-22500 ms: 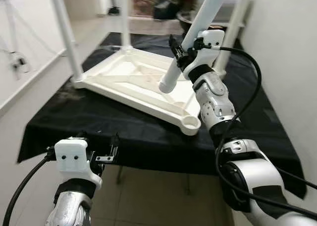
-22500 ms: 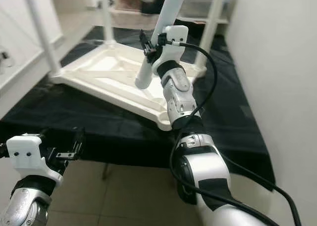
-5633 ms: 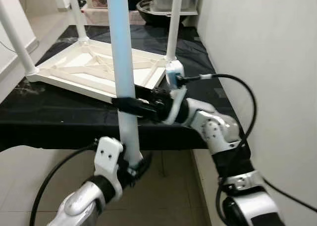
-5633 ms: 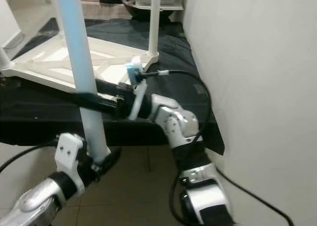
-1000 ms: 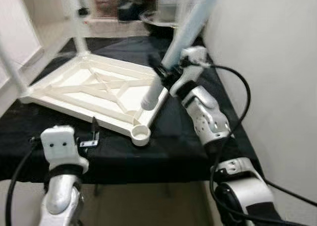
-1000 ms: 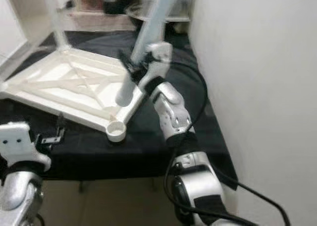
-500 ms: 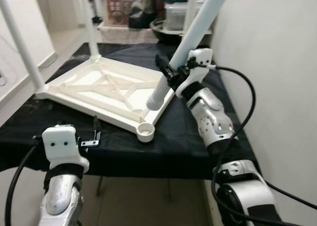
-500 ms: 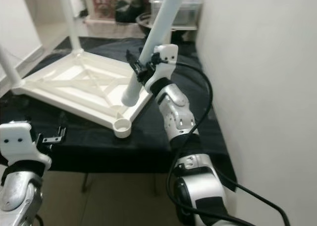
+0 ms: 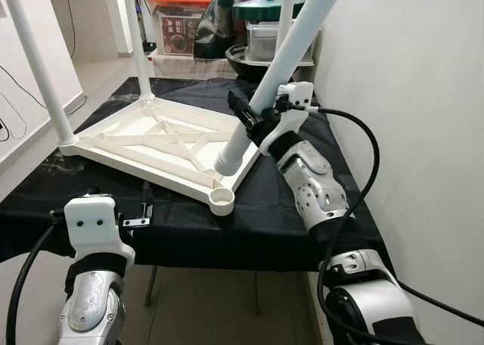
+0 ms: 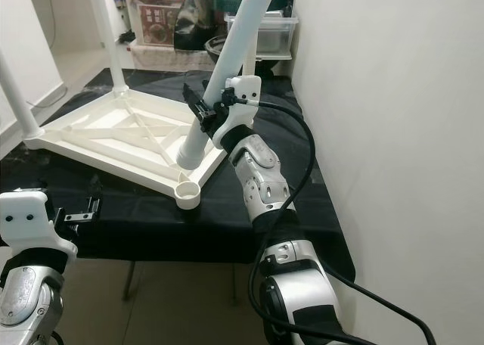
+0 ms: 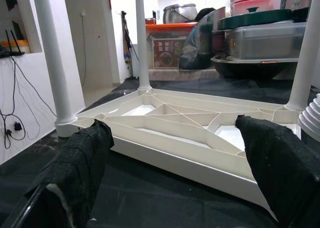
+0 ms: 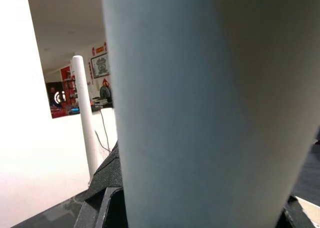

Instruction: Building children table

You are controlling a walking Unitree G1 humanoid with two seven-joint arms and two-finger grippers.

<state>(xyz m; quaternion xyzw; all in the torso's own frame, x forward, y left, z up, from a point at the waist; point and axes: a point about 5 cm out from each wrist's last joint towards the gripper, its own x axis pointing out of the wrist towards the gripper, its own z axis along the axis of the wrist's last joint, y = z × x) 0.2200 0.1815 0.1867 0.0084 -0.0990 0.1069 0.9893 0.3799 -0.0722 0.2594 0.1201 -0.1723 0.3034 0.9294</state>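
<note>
Left gripper [image 9: 144, 212] hung low at the near edge of the black-draped table [image 9: 302, 216], fingers spread wide and holding nothing; its wrist camera looked between the two padded fingers [image 11: 82, 158] at the tabletop. It sat much as half a second before.

Upturned white tabletop [image 9: 162, 144] lay on the black cloth, ribbed underside up. Three legs were already seated and upright: near-left leg [image 9: 38, 65], far-left leg [image 9: 136, 42], far-right leg [image 9: 283, 12]. The near-right corner socket [image 9: 221, 200] was open, with nothing in it.

Right gripper [image 9: 249, 118] was clamped around the fourth leg [image 9: 302, 42], which leaned steeply up and to the right. Its lower end [image 9: 227, 163] hovered above the frame's near-right rail, just behind the open socket and apart from it. Compared with half a second earlier, the whole view had shifted, so the camera moved; the leg's end stayed above and behind the socket.

Behind the table stood storage boxes [image 9: 178, 23] and lidded pots [image 9: 261, 12]. One box bore a printed label, too small to read. White wall [image 9: 408, 95] on the right.
</note>
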